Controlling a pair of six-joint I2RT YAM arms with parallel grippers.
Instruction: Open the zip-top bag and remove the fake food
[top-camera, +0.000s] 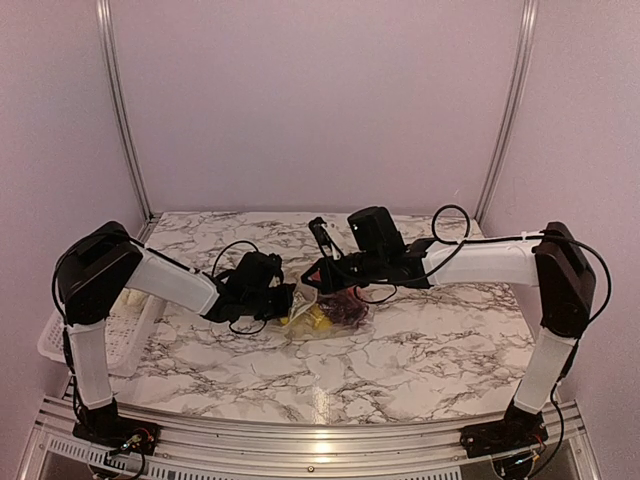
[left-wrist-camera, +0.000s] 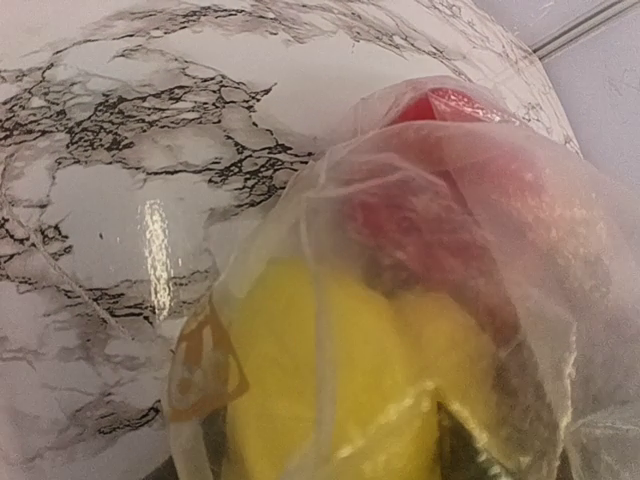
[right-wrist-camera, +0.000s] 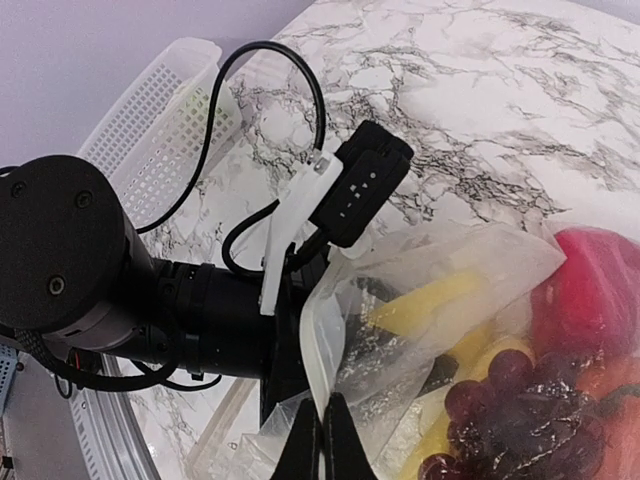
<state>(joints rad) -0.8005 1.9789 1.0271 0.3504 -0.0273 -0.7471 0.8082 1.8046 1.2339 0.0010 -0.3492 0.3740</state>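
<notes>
A: Where is the bag?
B: The zip-top bag (top-camera: 330, 312) lies mid-way across the marble table (top-camera: 430, 345), between the two grippers. The fake food (top-camera: 318, 320) is inside it: a yellow piece (left-wrist-camera: 330, 380), a red round one (right-wrist-camera: 585, 285) and a dark grape bunch (right-wrist-camera: 520, 410).
A: Right side?
B: The right gripper (right-wrist-camera: 325, 405) has its fingers pressed together on a fold of bag film.
A: Left side?
B: The left gripper (top-camera: 288, 300) is at the bag's left end. Film covers its fingers, so I cannot tell its grip. The white lattice basket (right-wrist-camera: 160, 130) sits at the table's left edge, well apart.
</notes>
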